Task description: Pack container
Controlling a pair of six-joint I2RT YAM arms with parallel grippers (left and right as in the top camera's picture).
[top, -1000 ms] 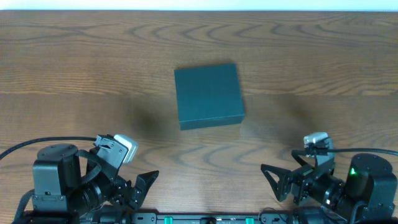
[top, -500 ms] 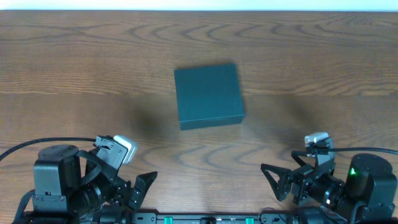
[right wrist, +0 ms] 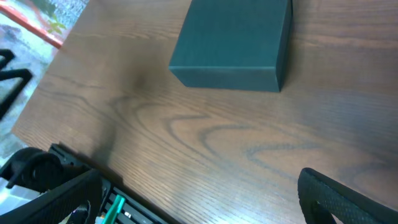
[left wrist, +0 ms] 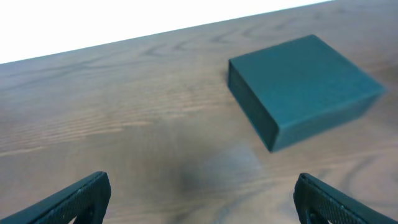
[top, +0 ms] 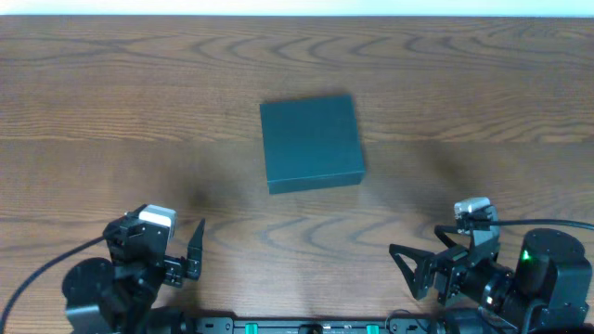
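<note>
Left gripper (left wrist: 202, 198), right gripper (right wrist: 199, 193): jaws spread, empty. Closed box (top: 310, 141) ahead, between them; probably best opened squarely, hinge side unclear.

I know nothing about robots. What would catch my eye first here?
A closed dark teal container sits alone near the middle of the wood-grain table. At the near edge, the left arm and the right arm sit one to each side, both sets of jaws spread wide, empty, and well apart from the container.
</note>
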